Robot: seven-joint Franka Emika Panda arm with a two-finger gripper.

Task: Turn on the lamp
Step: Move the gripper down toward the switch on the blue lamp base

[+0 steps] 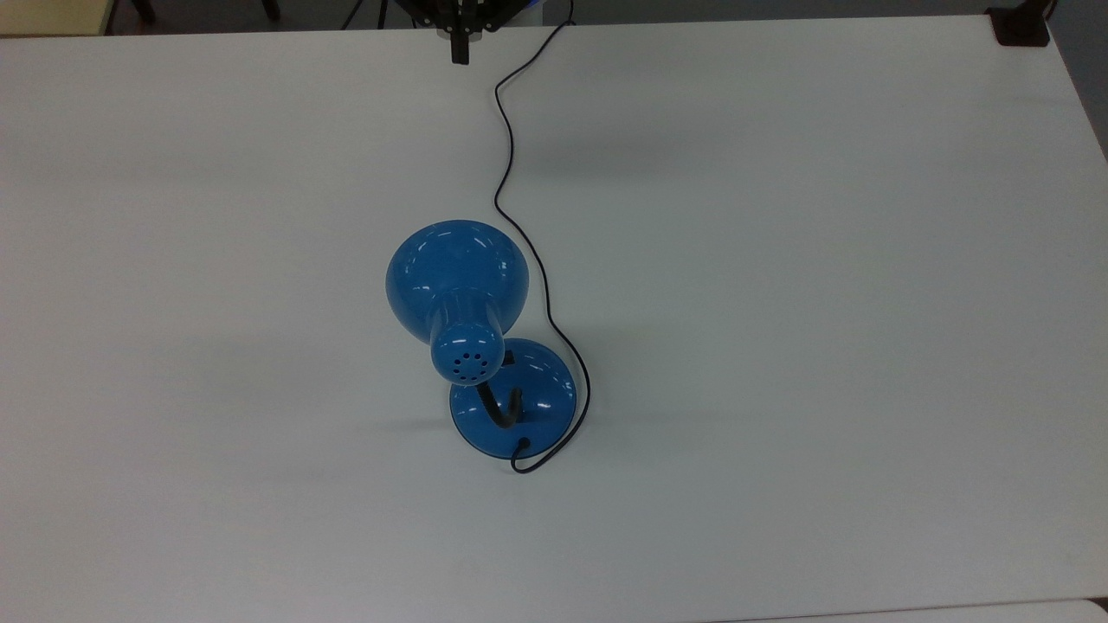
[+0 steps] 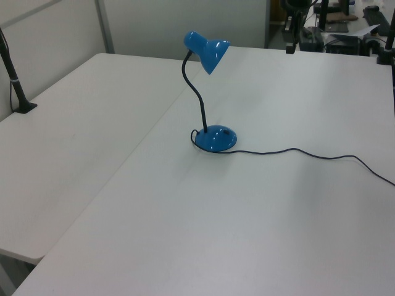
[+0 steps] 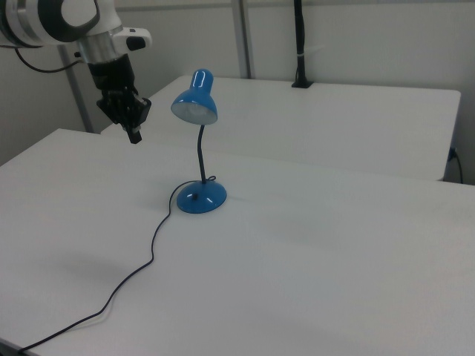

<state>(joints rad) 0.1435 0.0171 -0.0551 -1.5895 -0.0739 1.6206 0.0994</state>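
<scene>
lamp (image 1: 472,337) stands upright near the tabletop (image 1: 822,346) centre, well apart from every edge; glossy blue shade, black gooseneck, domed base, thin black cord (image 1: 511,173) snaking to the top view's upper edge. Prob light, top-heavy, slick paint, neck bendy, so a side shove could tip or skid it. No need to grab: small dark switch on the base dome (image 3: 194,198), press straight down w/ fingertip. Gripper (image 3: 134,136) hangs over the tabletop near the edge where the cord exits, fingers closed together, holding nothing, well apart from lamp. Surface plain white, smooth, second table butted alongside, black post clamped at its far edge
</scene>
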